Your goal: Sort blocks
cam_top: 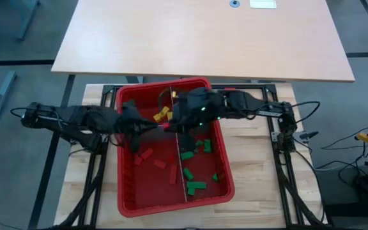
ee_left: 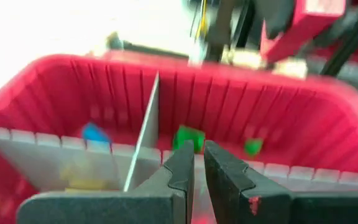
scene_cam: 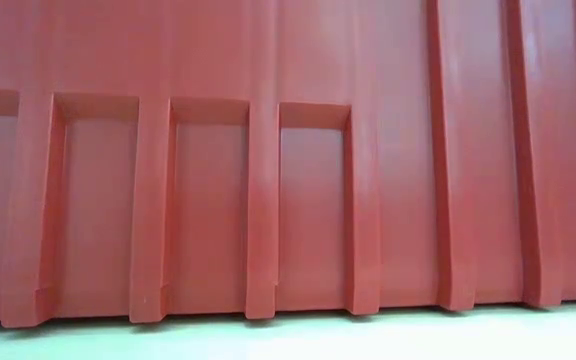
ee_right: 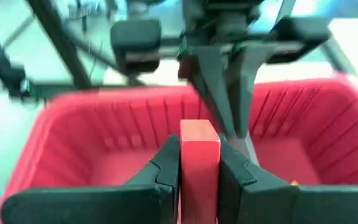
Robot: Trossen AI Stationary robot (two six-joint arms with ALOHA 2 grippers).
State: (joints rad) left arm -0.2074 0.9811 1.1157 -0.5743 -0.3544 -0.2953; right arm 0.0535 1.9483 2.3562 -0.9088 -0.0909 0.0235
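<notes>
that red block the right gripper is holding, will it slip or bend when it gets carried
Probably stiff: the red block keeps straight, square edges between the right gripper fingers. Its flat sides suit the pinch, though the smooth-looking surface might slip.

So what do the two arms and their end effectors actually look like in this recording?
Both arms are dark, nearly black, with chunky jointed segments and black cables running off the sides of the table. The right arm shows a small green light near its wrist. Each end effector has two dark, tapered fingers: the left end effector carries a small red mark on one finger, and the right end effector looks plain.
</notes>
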